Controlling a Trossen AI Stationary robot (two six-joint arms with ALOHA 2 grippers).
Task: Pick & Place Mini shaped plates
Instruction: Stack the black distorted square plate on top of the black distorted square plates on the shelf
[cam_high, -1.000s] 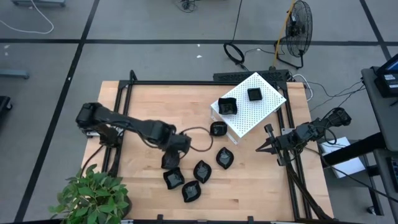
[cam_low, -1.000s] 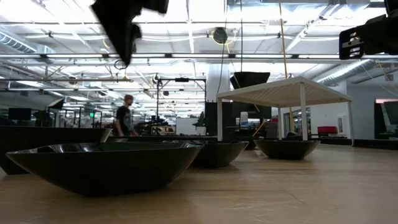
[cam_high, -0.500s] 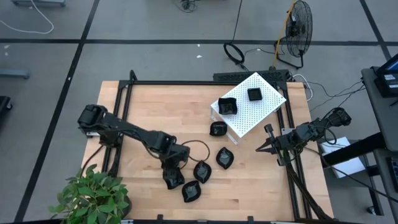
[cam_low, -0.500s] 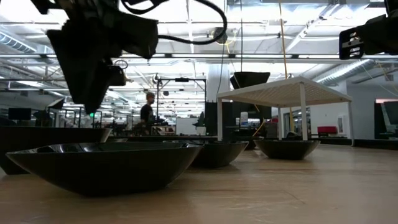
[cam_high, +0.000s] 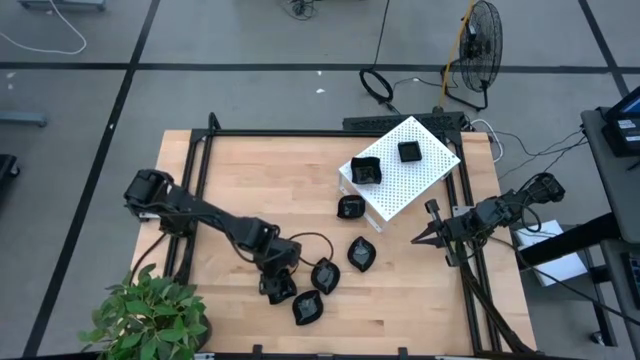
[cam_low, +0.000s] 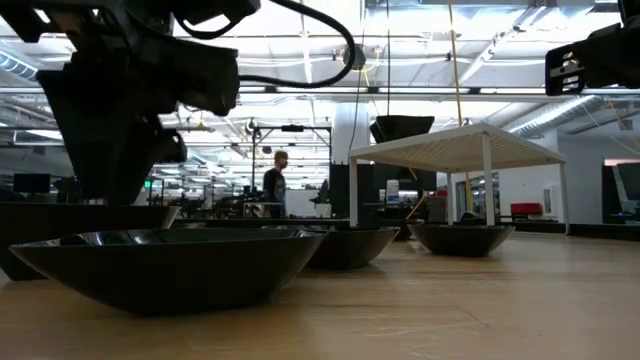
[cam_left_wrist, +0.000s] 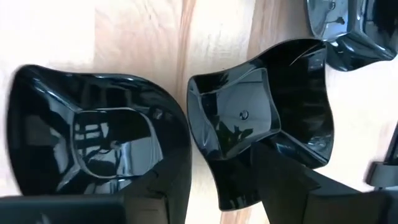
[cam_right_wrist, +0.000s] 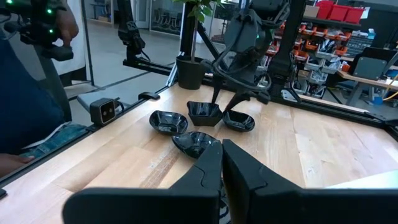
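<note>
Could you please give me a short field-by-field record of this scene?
left gripper: low over the plate cluster near the table's front, fingers open astride a plate
right gripper: waiting at the table's right edge, shut, empty
plates on white box: two
plates on table: five, one beside the box
white box: perforated, far right part of table
background: potted plant, fan

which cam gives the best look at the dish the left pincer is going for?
Left wrist view: the black dish fills the frame between the left pincer's open fingers, its square well clear. High view shows it small, partly under the arm. Right wrist view has it far off. Low view: cannot tell which dish it is.
</note>
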